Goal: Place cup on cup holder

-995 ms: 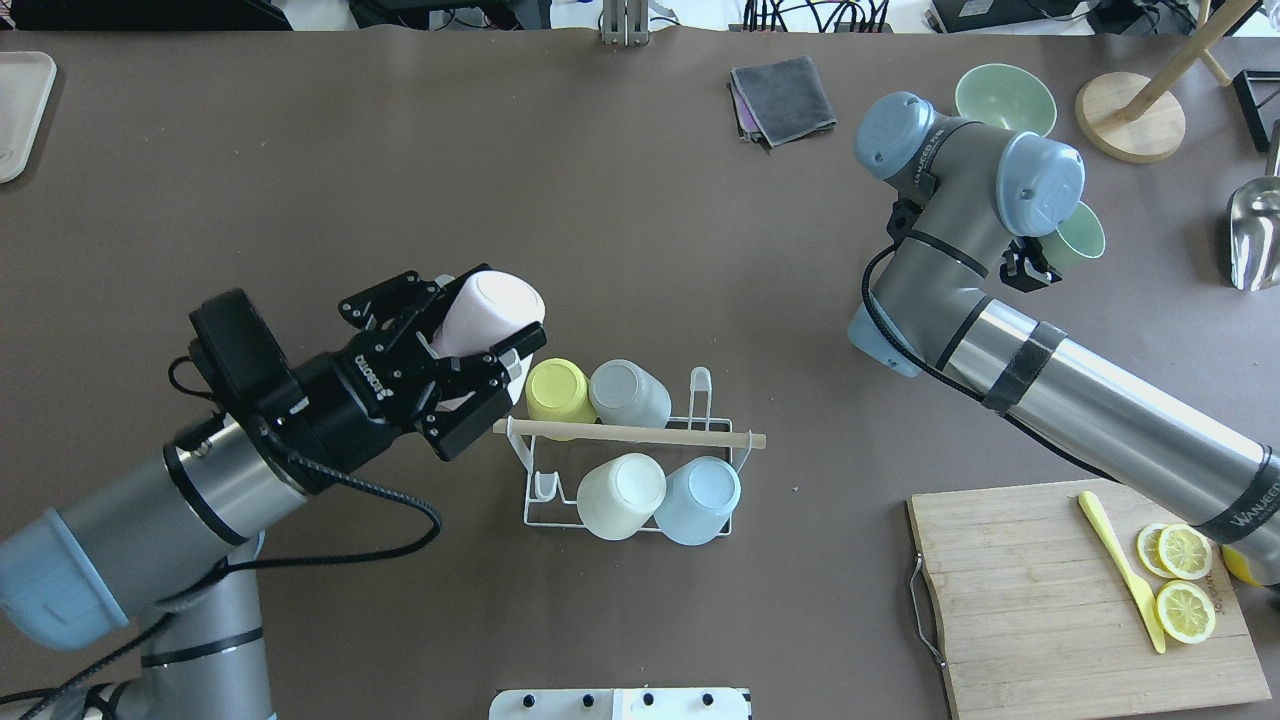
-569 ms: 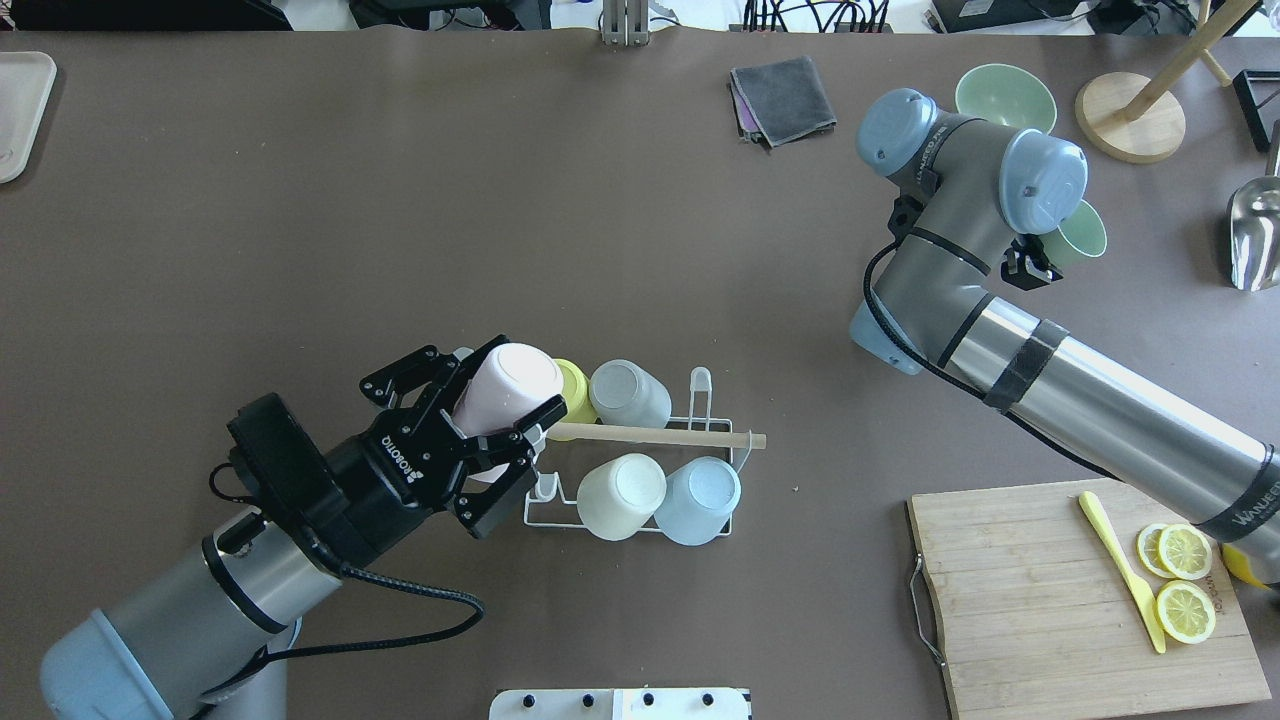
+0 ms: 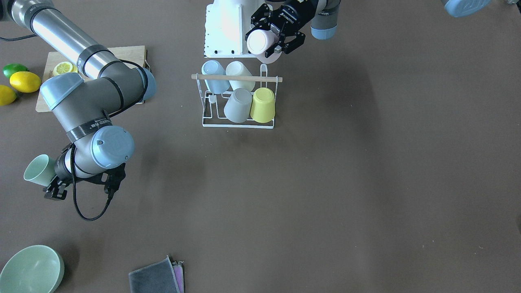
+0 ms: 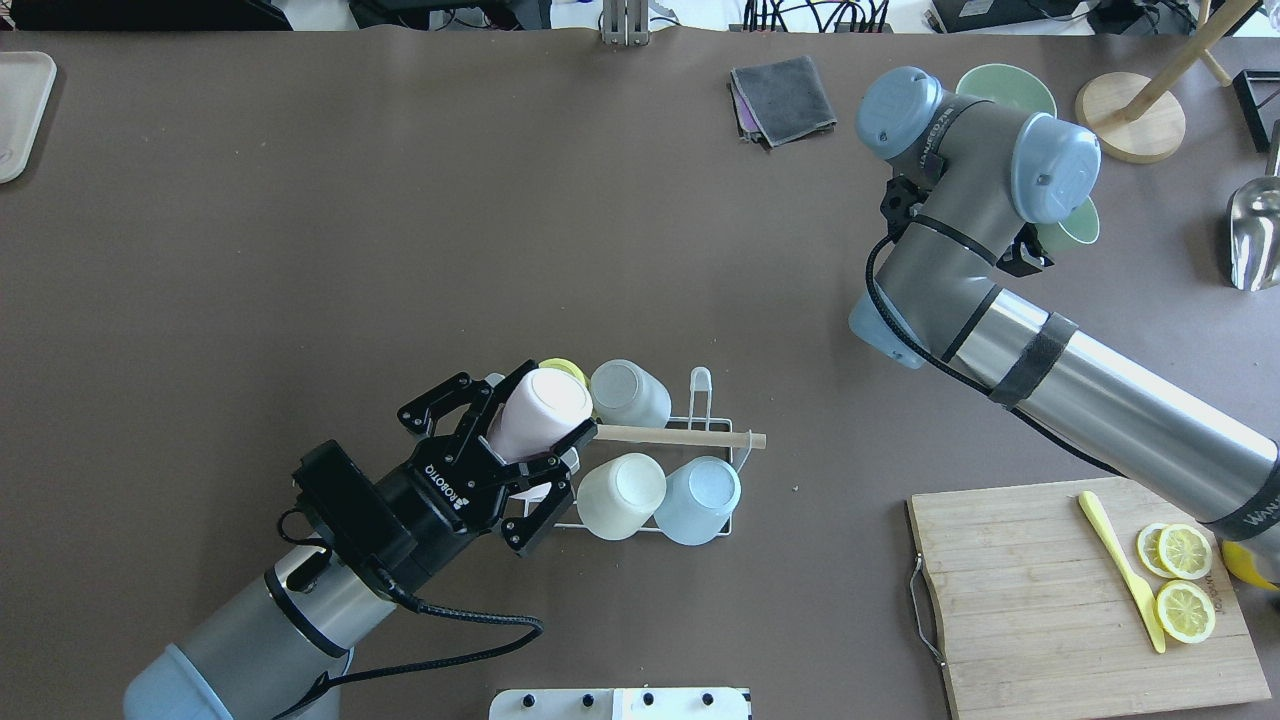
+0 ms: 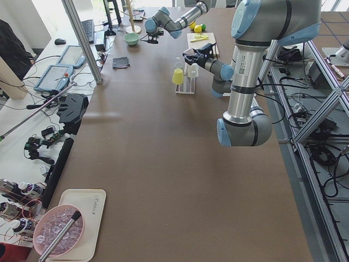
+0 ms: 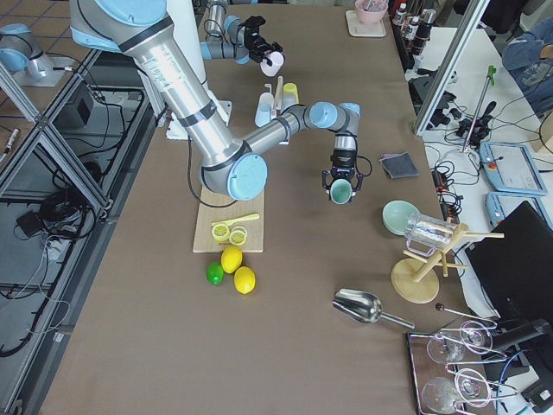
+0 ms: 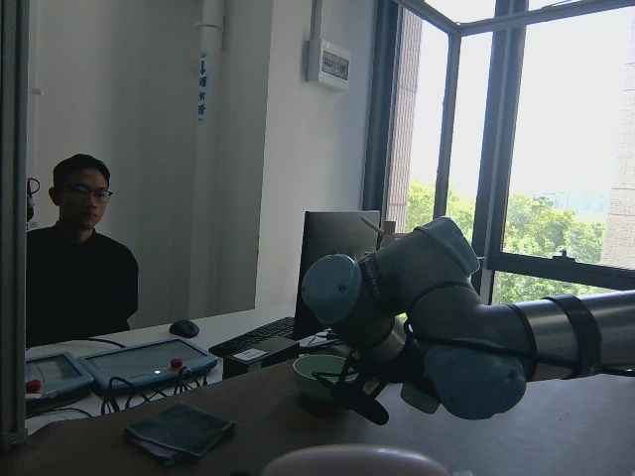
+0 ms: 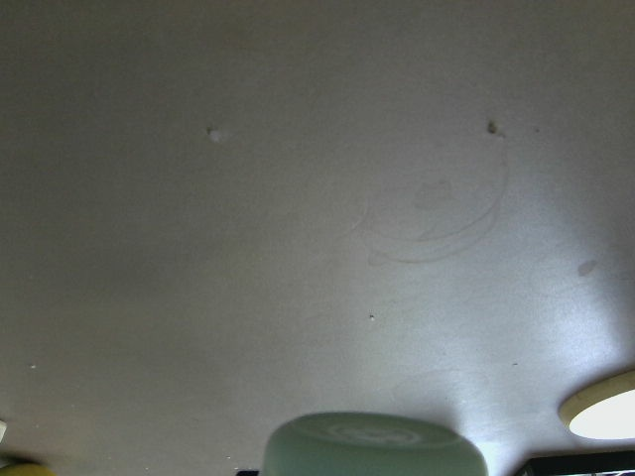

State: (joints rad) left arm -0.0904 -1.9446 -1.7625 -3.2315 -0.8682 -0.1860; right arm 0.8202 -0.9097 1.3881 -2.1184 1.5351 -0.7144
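Note:
My left gripper (image 4: pixel 550 402) is shut on a pale pink cup (image 4: pixel 538 418), held tilted with its base up, just above the left end of the cup holder (image 4: pixel 706 402). The holder is a small white wire rack with a wooden rod (image 4: pixel 680 436) across its top. It carries a yellow cup (image 3: pixel 263 105), a grey cup (image 4: pixel 630 393), a cream cup (image 4: pixel 620 497) and a blue cup (image 4: pixel 700 500), all upside down. My right gripper (image 3: pixel 52 184) is shut on a mint green cup (image 3: pixel 36 170) far from the rack, low over the table.
A wooden cutting board (image 4: pixel 1020 580) with lemon slices and a yellow knife lies at the near right. A green bowl (image 3: pixel 30 268), a grey cloth (image 4: pixel 785 97), a wooden stand (image 4: pixel 1130 120) and a metal scoop (image 4: pixel 1255 235) stand at the far right. A tray (image 4: pixel 20 110) is far left.
My left gripper has carried the pink cup toward the robot and to the right, from beside the rack to over its left end. The right arm has shifted slightly.

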